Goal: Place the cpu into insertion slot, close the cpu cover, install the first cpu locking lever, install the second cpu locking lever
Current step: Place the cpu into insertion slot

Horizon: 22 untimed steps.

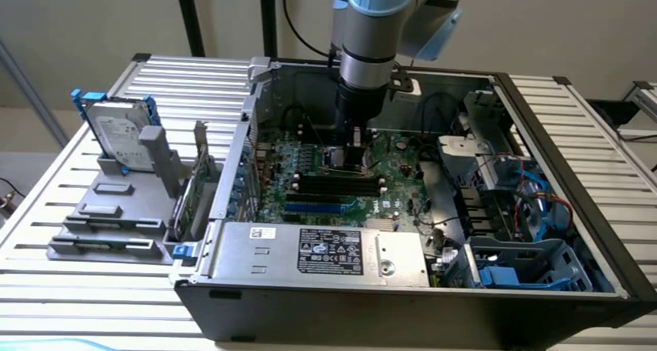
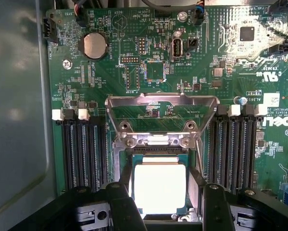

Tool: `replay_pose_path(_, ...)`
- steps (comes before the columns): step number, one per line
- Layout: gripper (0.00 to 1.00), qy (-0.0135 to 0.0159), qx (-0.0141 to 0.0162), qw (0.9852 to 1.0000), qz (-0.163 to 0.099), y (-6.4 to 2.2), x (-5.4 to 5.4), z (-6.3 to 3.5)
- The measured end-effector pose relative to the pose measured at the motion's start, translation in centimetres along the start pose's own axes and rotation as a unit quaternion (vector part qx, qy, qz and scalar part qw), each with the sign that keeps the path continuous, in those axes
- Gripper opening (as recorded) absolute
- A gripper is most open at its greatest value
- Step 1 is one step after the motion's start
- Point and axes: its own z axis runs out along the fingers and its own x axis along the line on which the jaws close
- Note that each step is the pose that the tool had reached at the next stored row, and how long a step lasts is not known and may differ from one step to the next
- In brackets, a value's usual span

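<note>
Slatted metal bench (image 1: 92, 297) holding an open computer case (image 1: 411, 309), with a robot arm reaching inside.
The pincer (image 1: 352, 152), fingers apart, straddles the cpu (image 2: 160, 187), which seems seated in the insertion slot (image 2: 194, 185). The cpu cover (image 2: 161, 102) stands raised just beyond. The chip looks light, stiff and fragile, best held by opposite edges.

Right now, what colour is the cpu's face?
The cpu is pale silvery, green-rimmed; best in the wrist view.
</note>
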Motion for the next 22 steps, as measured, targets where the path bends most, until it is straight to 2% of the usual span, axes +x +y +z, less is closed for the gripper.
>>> replay_pose_path(15,0.54,0.0003,-0.0075,1.0,0.0,-0.01,0.03,0.17)
replay_pose_path(22,0.54,0.0005,-0.0083,1.0,0.0,-0.17,0.03,0.21)
